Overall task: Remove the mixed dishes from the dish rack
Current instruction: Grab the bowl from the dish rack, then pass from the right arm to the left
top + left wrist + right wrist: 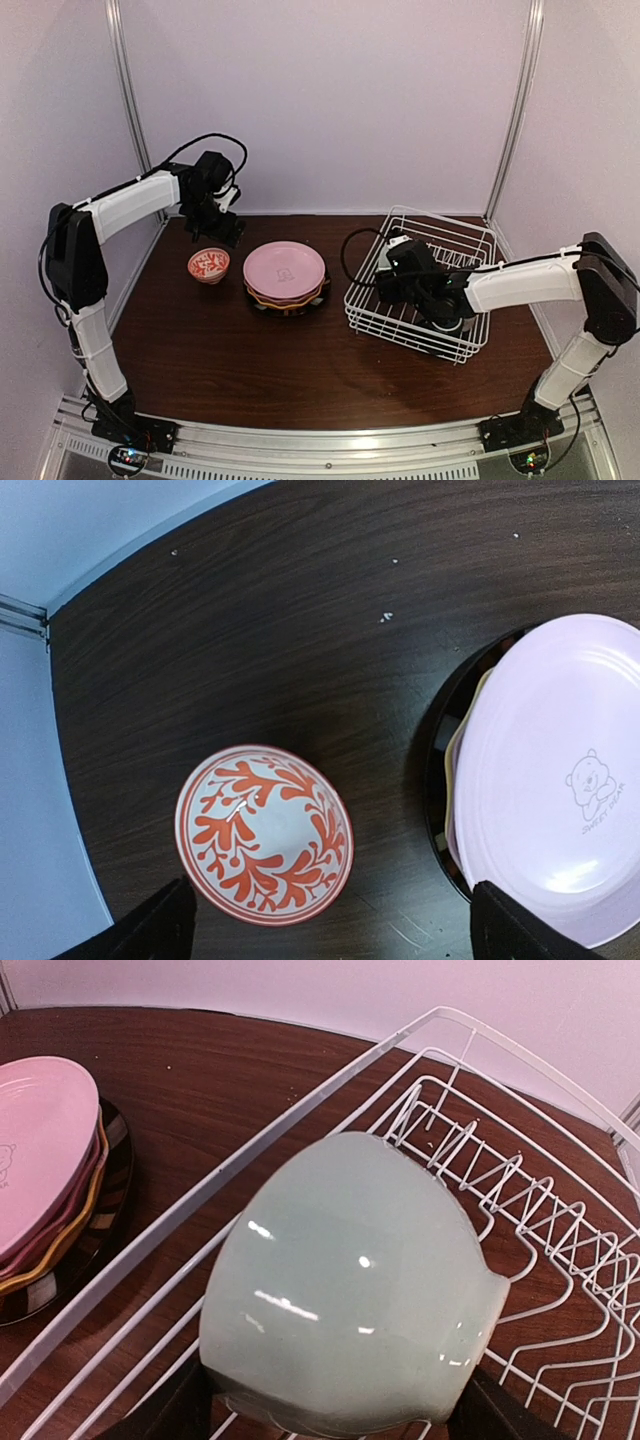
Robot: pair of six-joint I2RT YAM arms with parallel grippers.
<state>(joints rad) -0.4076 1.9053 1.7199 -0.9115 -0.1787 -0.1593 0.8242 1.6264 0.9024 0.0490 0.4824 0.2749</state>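
The dish rack [400, 322], a rectangular basket of thin white wire with rows of upright looped prongs, is being shown lying around and beyond the right jaws, on a dark wood-grain table [200, 350]. Between those jaws a pale green bowl [340, 1280] is being pinched. The two dark fingers [175, 1410] of the right gripper [335, 1415] are being pressed against opposite sides of its wall, near the rim. The bowl is being held tilted, its smooth glazed outside catching small highlights and its narrower foot pointing off to the right of the jaws. Whether it is being lifted clear of the wires cannot be told.

This bowl is being shown plainly by the right wrist view alone.

The left gripper [335, 935] is being held with its jaws spread wide and nothing between them. Just beyond them, nearer the left finger, a round glossy red-patterned bowl [263, 832] is being seen from above, white with orange-red leafy scrolls. To the right of those jaws a stack is lying: a matte pink plate [560, 780] on top, a yellow plate [452, 750] edging out below it, and a black-rimmed plate [432, 780] at the bottom. The left wrist view is showing the faint bear outline on the pink plate. The right wrist view is showing the pale stripes on the black rim.
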